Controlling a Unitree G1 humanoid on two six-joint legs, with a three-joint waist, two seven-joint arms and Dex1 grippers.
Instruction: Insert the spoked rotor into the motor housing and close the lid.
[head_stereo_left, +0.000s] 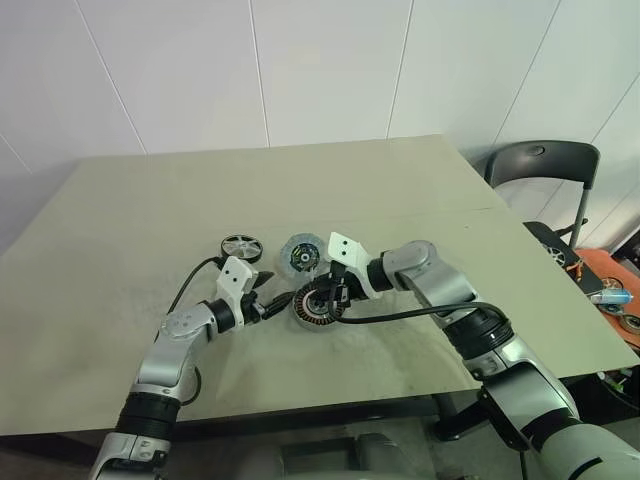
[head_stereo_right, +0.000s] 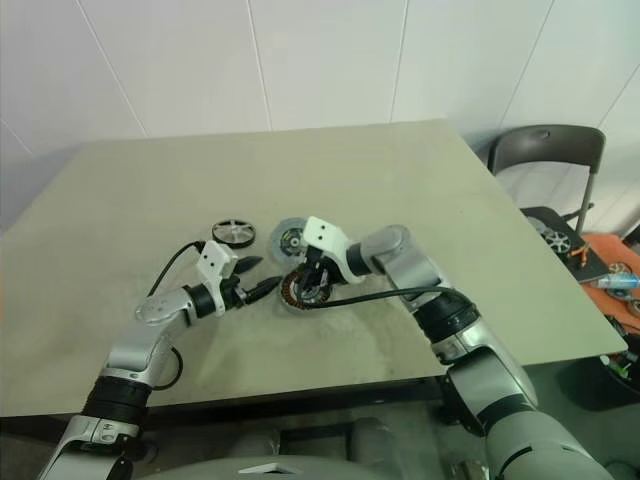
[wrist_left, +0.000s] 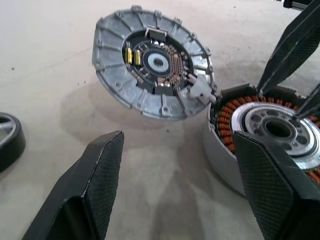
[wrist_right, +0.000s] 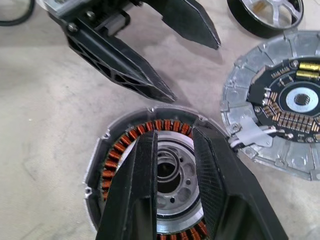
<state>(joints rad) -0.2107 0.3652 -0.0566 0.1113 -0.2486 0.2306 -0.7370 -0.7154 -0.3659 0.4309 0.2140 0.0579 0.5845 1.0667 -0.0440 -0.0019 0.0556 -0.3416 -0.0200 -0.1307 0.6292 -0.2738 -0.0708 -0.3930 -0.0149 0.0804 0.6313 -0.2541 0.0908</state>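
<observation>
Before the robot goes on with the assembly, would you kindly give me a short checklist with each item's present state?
1. Motor housing flat on the table: ok.
2. Housing centre free for the spoked rotor: not ok; the right gripper's tips stand over it.
3. Spoked rotor within reach, lying apart: ok.
4. Lid clear of the housing opening: ok; it lies beside it, circuit side up.
5. Left gripper open and empty: ok.
6. Right gripper holding something: cannot tell.

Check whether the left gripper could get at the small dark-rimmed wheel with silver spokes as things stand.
Probably yes: the spoked wheel lies alone on the table, just beyond the open left gripper, nothing between.
</observation>
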